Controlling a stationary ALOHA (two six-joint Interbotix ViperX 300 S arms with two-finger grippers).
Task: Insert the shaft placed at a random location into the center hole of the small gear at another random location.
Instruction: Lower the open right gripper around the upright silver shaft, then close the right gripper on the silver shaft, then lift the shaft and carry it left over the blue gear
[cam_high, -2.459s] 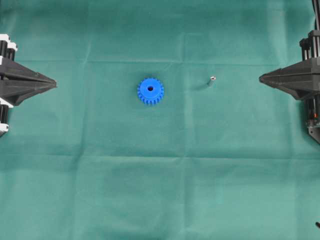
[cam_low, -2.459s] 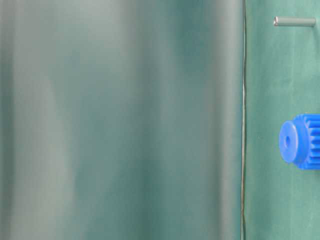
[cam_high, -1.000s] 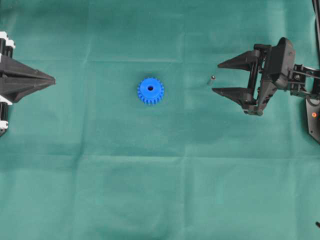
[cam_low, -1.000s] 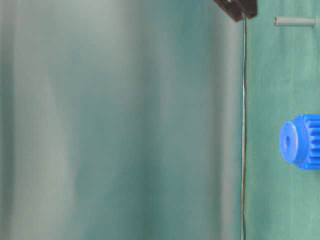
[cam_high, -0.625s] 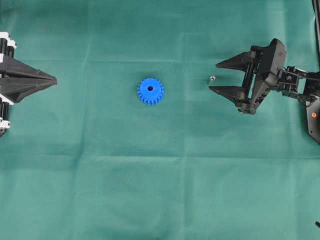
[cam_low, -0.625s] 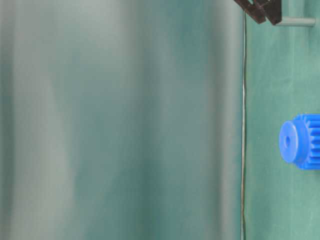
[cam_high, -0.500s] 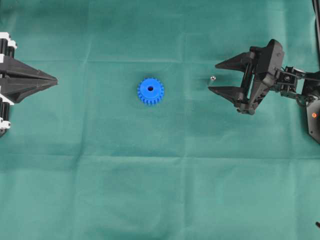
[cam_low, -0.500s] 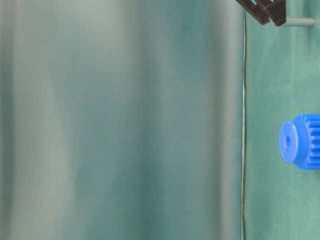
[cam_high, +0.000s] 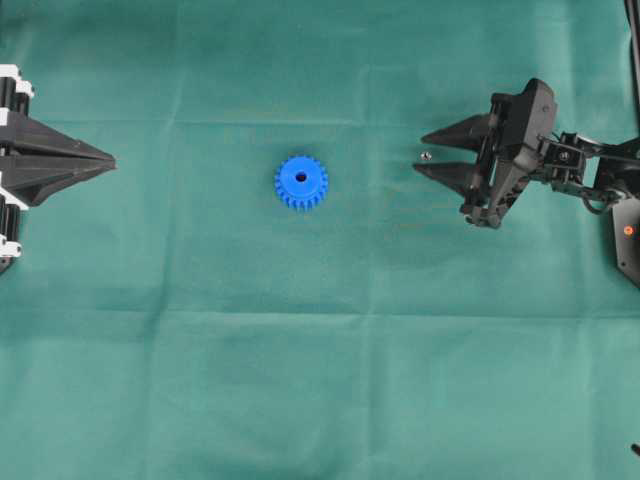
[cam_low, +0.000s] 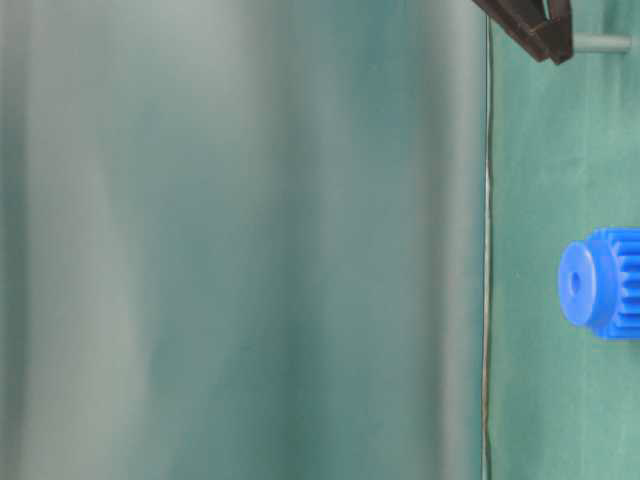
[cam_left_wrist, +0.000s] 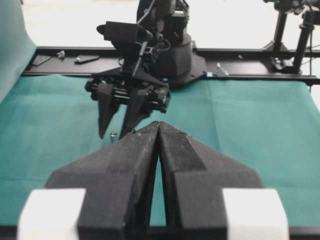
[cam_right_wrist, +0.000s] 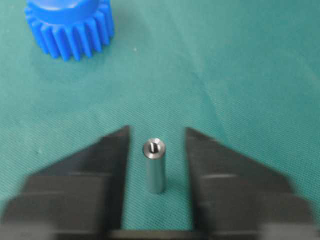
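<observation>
Overhead: my right gripper (cam_high: 430, 155) reaches in from the right, its fingers flanking the tiny silver-grey metal shaft (cam_high: 425, 156), which stands on the green cloth (cam_high: 320, 380) well right of the bright blue toothed plastic gear (cam_high: 301, 181). My left gripper (cam_high: 108, 160) rests at the left edge, fingers pressed together. Right wrist view: the shaft (cam_right_wrist: 154, 165) stands upright between my fingers (cam_right_wrist: 107, 165), narrow gaps on both sides, not gripped.
</observation>
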